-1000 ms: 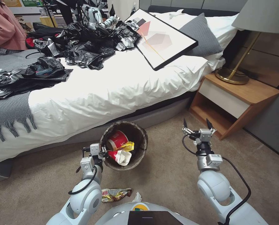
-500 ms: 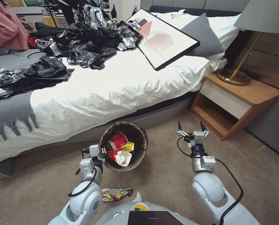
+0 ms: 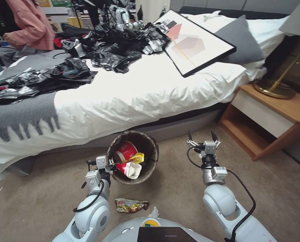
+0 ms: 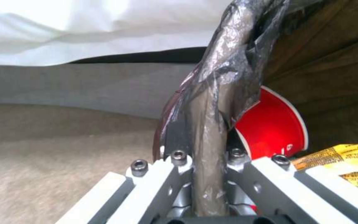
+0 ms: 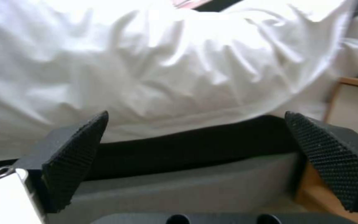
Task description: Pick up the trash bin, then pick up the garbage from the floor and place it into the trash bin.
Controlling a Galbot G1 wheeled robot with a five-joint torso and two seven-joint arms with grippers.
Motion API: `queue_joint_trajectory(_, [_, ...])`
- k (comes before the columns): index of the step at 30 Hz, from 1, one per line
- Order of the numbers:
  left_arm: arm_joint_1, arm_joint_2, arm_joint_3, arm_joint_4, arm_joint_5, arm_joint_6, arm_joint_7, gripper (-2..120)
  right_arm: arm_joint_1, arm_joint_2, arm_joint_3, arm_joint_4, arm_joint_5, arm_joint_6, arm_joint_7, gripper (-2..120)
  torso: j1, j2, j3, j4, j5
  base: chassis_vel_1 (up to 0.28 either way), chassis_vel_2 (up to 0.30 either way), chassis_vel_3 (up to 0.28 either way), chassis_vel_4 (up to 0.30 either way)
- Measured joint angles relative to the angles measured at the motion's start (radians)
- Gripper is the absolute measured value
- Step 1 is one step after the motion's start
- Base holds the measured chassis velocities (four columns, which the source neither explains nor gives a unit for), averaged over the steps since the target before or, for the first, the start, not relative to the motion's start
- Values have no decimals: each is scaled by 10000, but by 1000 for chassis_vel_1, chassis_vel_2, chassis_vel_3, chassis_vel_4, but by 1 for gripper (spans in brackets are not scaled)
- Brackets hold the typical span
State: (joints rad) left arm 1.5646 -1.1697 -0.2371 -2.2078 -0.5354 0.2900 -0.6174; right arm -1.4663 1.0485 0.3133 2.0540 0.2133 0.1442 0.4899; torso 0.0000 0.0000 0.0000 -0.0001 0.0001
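Observation:
The trash bin [image 3: 150, 148], a round bucket with a dark liner bag, hangs tilted just above the carpet beside the bed. My left gripper [image 3: 112, 165] is shut on its near-left rim; in the left wrist view the left gripper [image 4: 204, 146] pinches the liner-covered rim [image 4: 222, 77]. Inside lie a red paper cup [image 3: 125, 151], a yellow wrapper [image 3: 137, 158] and a crushed red-and-white cup [image 3: 130, 169]. Garbage on the floor: a gold foil wrapper [image 3: 131, 205] and a white tissue [image 3: 154, 212], close to my base. My right gripper [image 3: 202, 137] hovers open, right of the bin, holding nothing.
The bed [image 3: 140, 94] with white sheet spans the back, carrying black-and-silver plastic bags [image 3: 119, 47] and a framed picture [image 3: 197, 43]. A wooden nightstand [image 3: 274, 121] with a lamp base stands at right. Bare carpet [image 3: 177, 188] lies between the bin and my right arm.
The whole head view has shifted, so bed and nightstand sit farther right in the picture. My right gripper has drawn in toward the bin, still open. The left gripper keeps hold of the bin.

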Motion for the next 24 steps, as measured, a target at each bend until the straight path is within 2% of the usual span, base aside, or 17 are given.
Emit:
queue_joint_trajectory(13, [-39,-22,-9,14,0,-7,1,0,213,20,-249,-140,25,-105,22,100,0,0,0,1,-1,96,90,94,87])
queue_joint_trajectory(24, [-80,-32,-4,77,1,-4,1,0,319,42,-363,-198,40,-142,59,100,0,0,0,1,-1,20,22,32,21])
